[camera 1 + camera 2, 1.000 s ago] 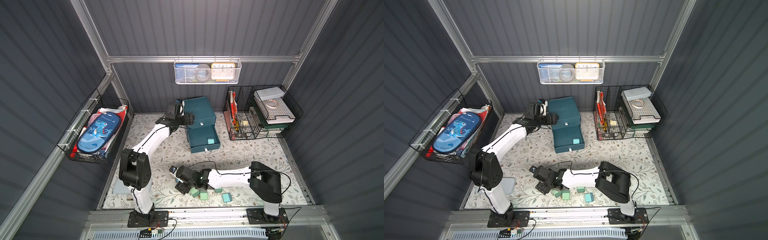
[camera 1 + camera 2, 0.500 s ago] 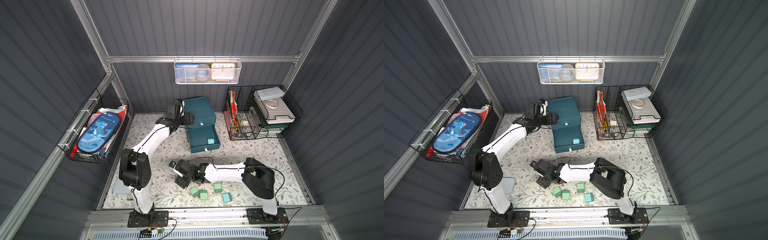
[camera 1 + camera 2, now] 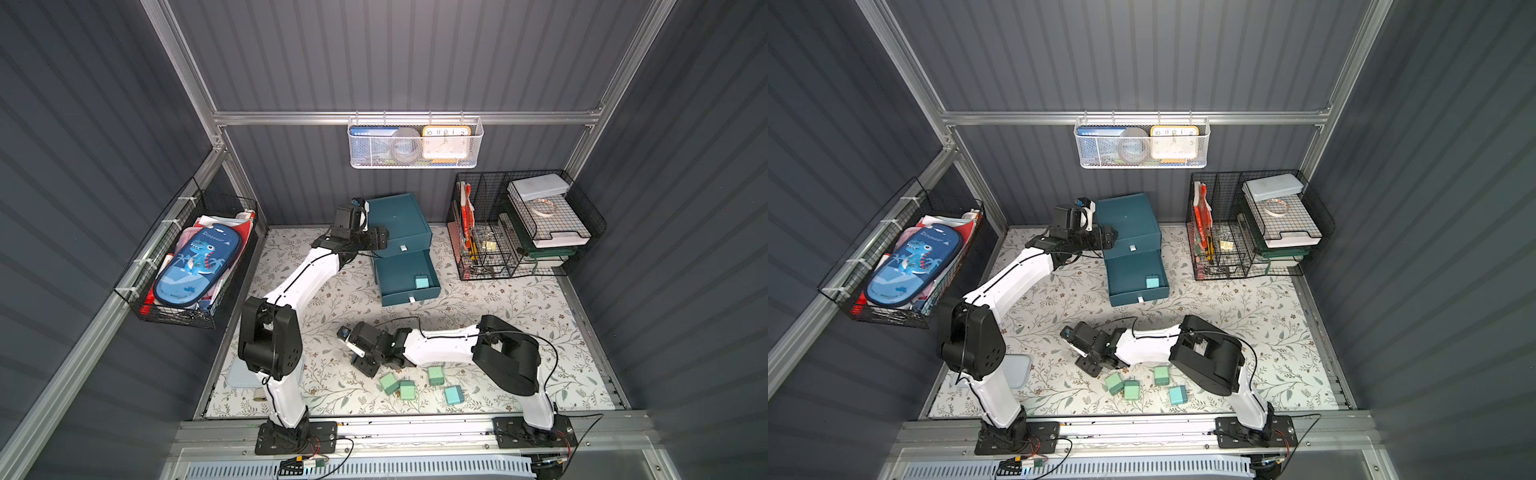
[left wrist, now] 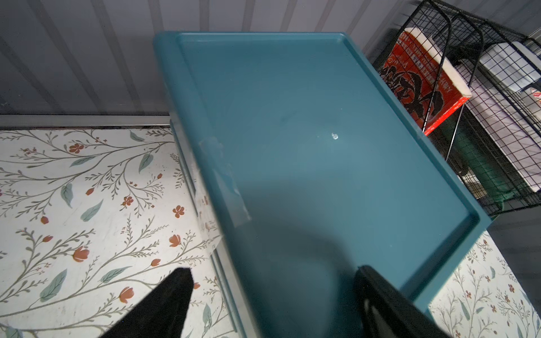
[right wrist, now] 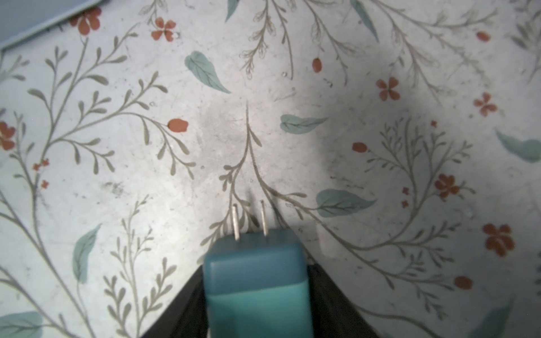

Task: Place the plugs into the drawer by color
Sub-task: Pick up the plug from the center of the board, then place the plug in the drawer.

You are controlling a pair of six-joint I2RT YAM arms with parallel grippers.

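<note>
The right claw [image 5: 256,272] grasps a light blue rounded plug [image 5: 254,289], rear cut off, hidden from above. The left claw [image 4: 273,270] hangs released over the dark teal drawer cabinet [image 4: 322,146].

Walls [image 3: 415,62] were dk grey ribbed panels, w/ alu. frame rails [image 3: 291,118] at corners & across rear. Floor: white floral mat [image 3: 498,299], brightly lit. Fittings: white mesh basket [image 3: 365,153] hung on rear rail; blk wire basket [image 3: 158,242] hung on side wall; blk wire racks [image 3: 486,199] stood in rear corner.
</note>
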